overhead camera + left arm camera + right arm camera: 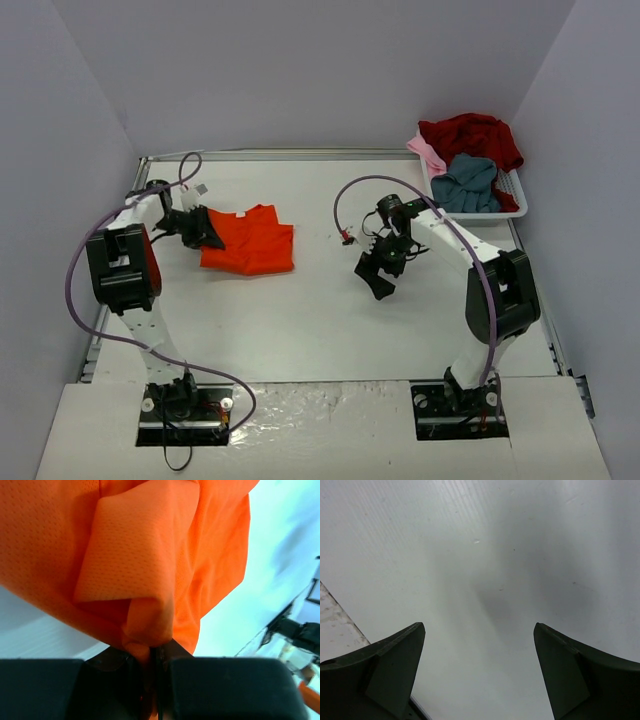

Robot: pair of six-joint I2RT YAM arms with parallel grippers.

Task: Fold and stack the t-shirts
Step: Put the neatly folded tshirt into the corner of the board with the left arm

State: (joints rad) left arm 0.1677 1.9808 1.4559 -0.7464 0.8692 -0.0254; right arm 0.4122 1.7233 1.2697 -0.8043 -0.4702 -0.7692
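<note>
Left gripper (203, 227) (155, 656): pinched tight on a bunched fold at the left edge of the orange-red t-shirt (250, 242) (150, 555). Cloth pressed between the two black fingers (225, 687), fanning out away from them. Left arm: bent back on itself at far left, forearm pointing right and low over the table (320, 330).

Orange-red t-shirt: folded into a rough rectangle on the far-left part of the table, directly right of the left gripper.

Right gripper (377, 277) (479, 630): spread wide, nothing between the jaws, bare table below. Right arm: reaching left from its elbow toward mid-table, gripper angled down, well apart from the orange-red t-shirt.

Far right corner: white basket (512, 190) heaped with a dark red t-shirt (470, 135), a grey-blue t-shirt (465, 185) and a pale pink t-shirt (427, 152) draped over the left rim.
</note>
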